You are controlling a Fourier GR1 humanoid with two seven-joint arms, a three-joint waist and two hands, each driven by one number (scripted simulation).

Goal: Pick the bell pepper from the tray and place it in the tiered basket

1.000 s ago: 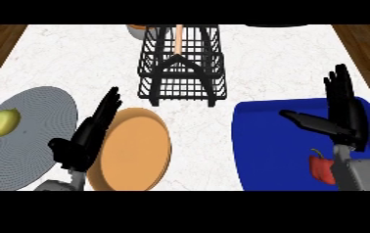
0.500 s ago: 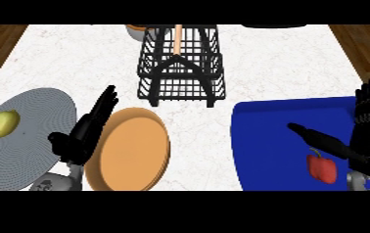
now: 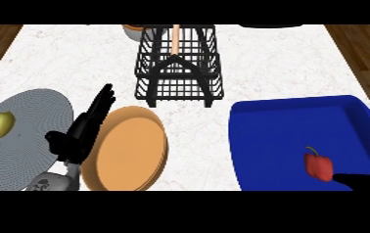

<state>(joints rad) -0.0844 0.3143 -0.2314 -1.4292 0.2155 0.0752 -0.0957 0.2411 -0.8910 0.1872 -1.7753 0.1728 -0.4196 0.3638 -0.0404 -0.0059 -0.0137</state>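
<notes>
The right hand (image 3: 354,179) is slipping down and out at the lower right corner. A second ago it was standing tall over the far right side of the blue tray (image 3: 274,129), half a second ago it was lower, and now only a dark sliver of it is showing at the edge. How far open it is I cannot tell, as too little of it is showing. It is carrying nothing that can be seen.

The bell pepper (image 3: 318,166) is lying uncovered on the tray, stem up, just above and to the left of that sliver, very near it, though whether they are touching is unclear. So the pick is not yet made. To my eye the hand is coming in low beside the pepper rather than from over it.

The tiered basket (image 3: 177,65) is standing well apart from the right hand, up and far to its left across the desk (image 3: 289,70), so a long carry is still waiting.

The left hand (image 3: 80,134) is resting at the lower left with fingers straight and nothing in them, lying between the grey plate (image 3: 33,144) and the orange plate (image 3: 133,151).
</notes>
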